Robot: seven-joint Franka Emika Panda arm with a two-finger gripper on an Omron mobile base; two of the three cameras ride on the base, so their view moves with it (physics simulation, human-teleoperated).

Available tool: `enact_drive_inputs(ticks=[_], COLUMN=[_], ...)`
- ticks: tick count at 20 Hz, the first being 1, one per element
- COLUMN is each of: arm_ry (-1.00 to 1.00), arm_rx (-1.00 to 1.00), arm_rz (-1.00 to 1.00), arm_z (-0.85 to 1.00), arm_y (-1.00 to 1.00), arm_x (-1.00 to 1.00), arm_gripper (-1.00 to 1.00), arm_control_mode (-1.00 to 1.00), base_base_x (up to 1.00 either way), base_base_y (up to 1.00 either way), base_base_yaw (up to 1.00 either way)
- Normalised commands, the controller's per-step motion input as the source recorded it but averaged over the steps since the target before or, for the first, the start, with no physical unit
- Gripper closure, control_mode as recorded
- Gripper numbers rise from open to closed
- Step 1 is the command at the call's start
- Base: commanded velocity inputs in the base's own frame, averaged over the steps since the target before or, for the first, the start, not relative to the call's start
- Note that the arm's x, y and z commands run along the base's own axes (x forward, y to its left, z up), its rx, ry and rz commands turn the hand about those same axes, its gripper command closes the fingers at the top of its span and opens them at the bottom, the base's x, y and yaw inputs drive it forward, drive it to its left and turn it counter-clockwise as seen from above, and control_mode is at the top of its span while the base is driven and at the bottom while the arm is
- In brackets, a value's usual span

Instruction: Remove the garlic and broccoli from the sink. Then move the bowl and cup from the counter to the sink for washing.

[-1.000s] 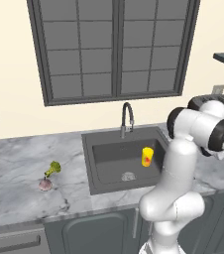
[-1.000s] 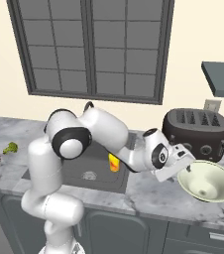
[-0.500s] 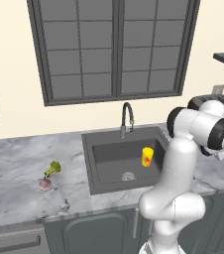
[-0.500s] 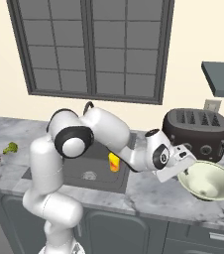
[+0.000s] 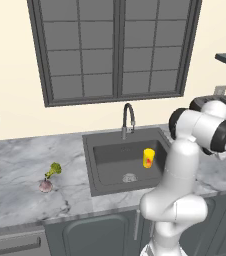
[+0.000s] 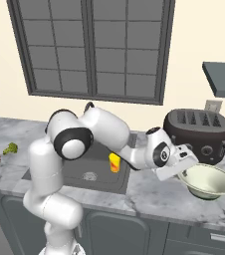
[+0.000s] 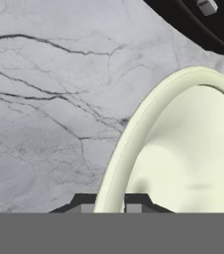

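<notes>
the pincer [image 7: 109,201] is clamped on the near rim of the bowl [image 6: 207,180], one tip on each side, with the bowl on the counter [image 6: 149,191] just in front of the toaster [image 6: 198,132]. the cup [image 5: 148,158] stands upright in the sink [image 5: 105,155]. broccoli [image 5: 54,169] and garlic [image 5: 45,186] lie on the counter left of the sink.

Arm stretched far right, elbow bent, wrist tilted down. Gripper [image 7: 109,206] nearly closed, fingers [image 7: 86,203] pinching bowl [image 6: 209,180] rim between them.
</notes>
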Motion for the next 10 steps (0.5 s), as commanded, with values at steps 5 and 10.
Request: enact_drive_inputs(ticks=[5,10], arm_ry=[-0.24,-0.29], arm_rx=[0.0,0.0], arm_rz=[-0.01,0.0], arm_z=[0.09,0.14], arm_y=[0.08,0.13], arm_x=[-0.19,-0.14], arm_gripper=[1.0,1.0], arm_control_mode=[-1.0,-1.0], base_base_x=[0.0,0.0], base_base_y=[0.0,0.0], base_base_yaw=[0.0,0.0])
